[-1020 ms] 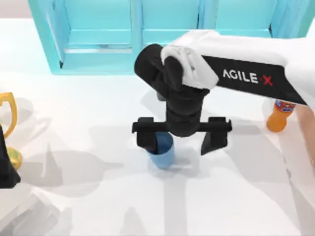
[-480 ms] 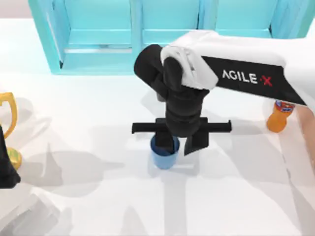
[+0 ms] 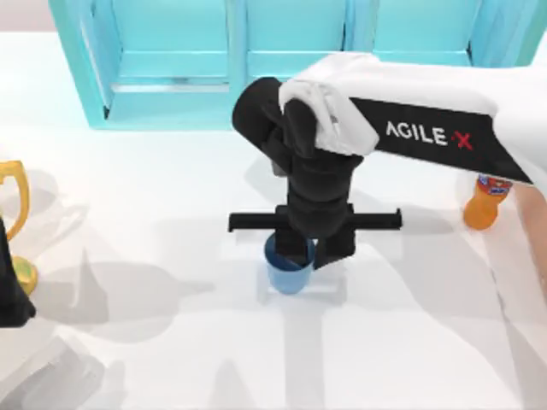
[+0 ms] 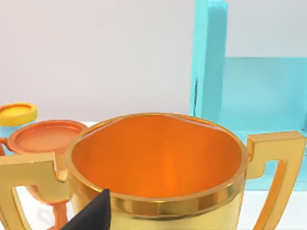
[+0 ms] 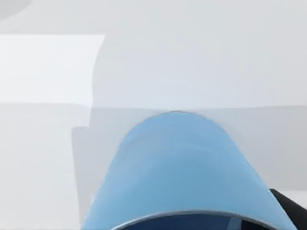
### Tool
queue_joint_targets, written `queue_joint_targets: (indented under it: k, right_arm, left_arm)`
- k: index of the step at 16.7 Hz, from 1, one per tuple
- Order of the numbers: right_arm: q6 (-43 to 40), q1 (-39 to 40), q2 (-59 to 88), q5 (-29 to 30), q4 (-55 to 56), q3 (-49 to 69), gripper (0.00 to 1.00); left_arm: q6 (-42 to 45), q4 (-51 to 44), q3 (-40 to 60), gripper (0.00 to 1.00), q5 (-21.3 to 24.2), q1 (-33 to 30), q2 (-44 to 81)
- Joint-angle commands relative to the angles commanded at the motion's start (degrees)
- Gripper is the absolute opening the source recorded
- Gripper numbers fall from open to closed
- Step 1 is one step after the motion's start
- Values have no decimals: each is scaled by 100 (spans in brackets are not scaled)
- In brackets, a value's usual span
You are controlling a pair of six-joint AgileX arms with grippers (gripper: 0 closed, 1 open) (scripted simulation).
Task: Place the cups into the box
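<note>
At the table's centre, my right gripper (image 3: 301, 254) is clamped on the blue cup (image 3: 287, 272); my left arm sits parked at the left edge.

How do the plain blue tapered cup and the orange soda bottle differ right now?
The blue cup stands mid-table between the right gripper fingers; the orange soda bottle stands free near the table's right edge. The cup is open-topped; the bottle is closed and labelled. Both stand upright on the white table.

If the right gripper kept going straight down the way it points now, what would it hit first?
The right gripper points down at the blue cup and is shut on its rim. Going further, it would press the cup against the white table beneath, as far as the top view shows.
</note>
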Motion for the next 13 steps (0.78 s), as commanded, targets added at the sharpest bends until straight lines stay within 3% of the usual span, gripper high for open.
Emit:
queue_joint_targets:
  k: [5, 13]
  right_arm:
    - [-146, -160, -217, -3, -182, -49, 0]
    - [-1121, -1109, -1730, -13, -1311, -401, 0]
  left_arm:
    - [0, 0, 0, 100, 0, 0, 0]
    - [0, 0, 0, 100, 0, 0, 0]
